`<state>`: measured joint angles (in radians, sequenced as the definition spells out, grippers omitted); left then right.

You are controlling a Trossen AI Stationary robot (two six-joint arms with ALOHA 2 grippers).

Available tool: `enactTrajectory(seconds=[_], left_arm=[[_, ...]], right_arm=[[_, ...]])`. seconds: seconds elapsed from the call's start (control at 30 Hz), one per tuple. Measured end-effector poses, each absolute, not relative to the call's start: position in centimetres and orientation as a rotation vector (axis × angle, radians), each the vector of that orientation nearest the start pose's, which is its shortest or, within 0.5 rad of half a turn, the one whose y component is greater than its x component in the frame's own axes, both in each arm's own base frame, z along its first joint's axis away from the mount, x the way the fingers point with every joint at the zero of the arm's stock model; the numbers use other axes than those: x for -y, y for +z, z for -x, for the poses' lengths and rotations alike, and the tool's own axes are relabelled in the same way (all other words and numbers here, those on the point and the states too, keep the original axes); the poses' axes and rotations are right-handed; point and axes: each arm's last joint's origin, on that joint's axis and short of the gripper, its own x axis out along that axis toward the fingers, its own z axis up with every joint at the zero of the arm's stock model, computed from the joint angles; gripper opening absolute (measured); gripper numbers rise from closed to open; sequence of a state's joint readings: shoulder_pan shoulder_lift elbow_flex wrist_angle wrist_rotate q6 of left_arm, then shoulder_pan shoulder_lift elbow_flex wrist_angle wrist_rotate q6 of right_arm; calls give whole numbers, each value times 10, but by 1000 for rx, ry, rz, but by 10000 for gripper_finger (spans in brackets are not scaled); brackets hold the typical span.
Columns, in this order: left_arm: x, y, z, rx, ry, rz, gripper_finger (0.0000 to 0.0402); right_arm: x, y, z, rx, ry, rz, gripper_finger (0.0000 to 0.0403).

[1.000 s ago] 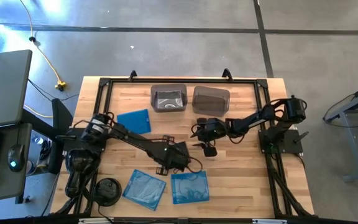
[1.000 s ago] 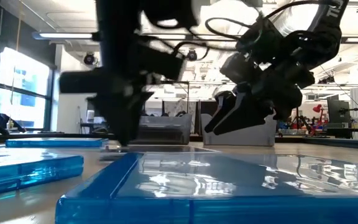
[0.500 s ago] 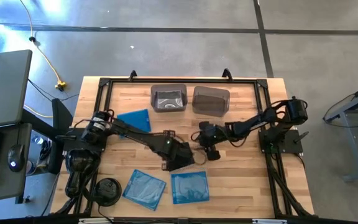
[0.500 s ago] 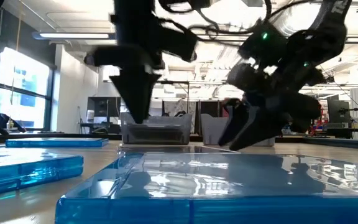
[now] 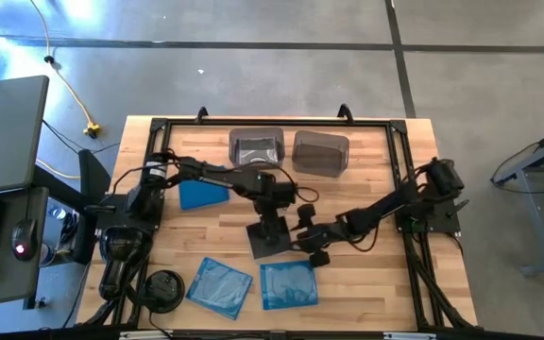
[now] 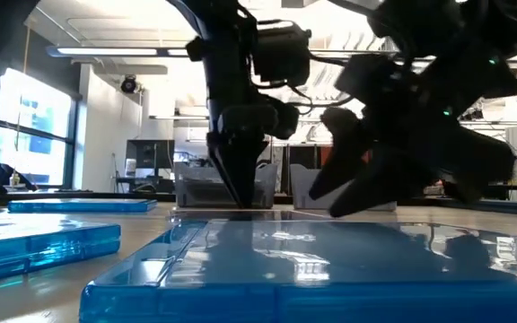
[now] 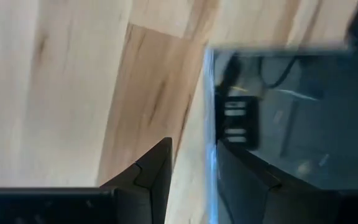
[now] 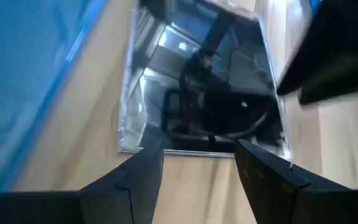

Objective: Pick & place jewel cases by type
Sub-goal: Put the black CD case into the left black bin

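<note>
Change since a second ago: the left arm is swinging back from the near middle of the table toward the centre, and the right arm is reaching further forward and lower, so both are now closing on the same dark case.
Blue case by left arm: a translucent blue jewel case (image 5: 202, 193) is lying flat on the table (image 5: 366, 283), left of centre, untouched.
Near blue cases: two more blue cases (image 5: 219, 285) and (image 5: 287, 284) are sitting side by side at the near edge, just right of the round black disc (image 5: 163, 286).
Left gripper: the left gripper (image 5: 271, 227) is pointing down at the far edge of the dark jewel case (image 5: 270, 242); in its wrist view its fingers (image 7: 143, 174) are standing narrowly apart astride that edge, not yet clamping.
Dark case: it is lying flat at the table's middle, between the two grippers.
Right gripper: the right gripper (image 5: 308, 242) is hovering low just beside the case's right edge, jaws spread wide, holding nothing.
Bins: two smoky bins (image 5: 256, 148) and (image 5: 320, 151) are waiting at the far side; the left one seems to have something dark inside.
Risk: both grippers are crowding one thin case, so they could collide, or one could shove it out from under the other.
Risk of grip: a flat case gives little edge to pinch, so the fingers could slide off or skid it along the wood.
</note>
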<state>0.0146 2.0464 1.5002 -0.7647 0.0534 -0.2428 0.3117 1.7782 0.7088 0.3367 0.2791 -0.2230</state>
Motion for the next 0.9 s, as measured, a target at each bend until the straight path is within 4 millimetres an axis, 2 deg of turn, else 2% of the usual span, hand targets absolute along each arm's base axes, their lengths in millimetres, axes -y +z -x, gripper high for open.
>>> enactTrajectory(seconds=[0.2, 0.33, 0.47, 0.67, 0.9], left_arm=[[-16, 168, -403, -1337, 97, 319, 127], [-16, 167, -396, -1414, 121, 307, 127], [-16, 166, -390, -1468, 131, 255, 127], [-19, 167, -394, -1434, 117, 248, 127], [-25, 167, -394, -1424, 130, 255, 127]], right_arm=[[-103, 103, -331, -705, 98, 509, 197], [-107, 108, -337, -775, 36, 566, 197], [-112, 118, -341, -781, 18, 508, 197], [-121, 134, -354, -632, 81, 405, 197], [-120, 136, -356, -598, 45, 391, 197]])
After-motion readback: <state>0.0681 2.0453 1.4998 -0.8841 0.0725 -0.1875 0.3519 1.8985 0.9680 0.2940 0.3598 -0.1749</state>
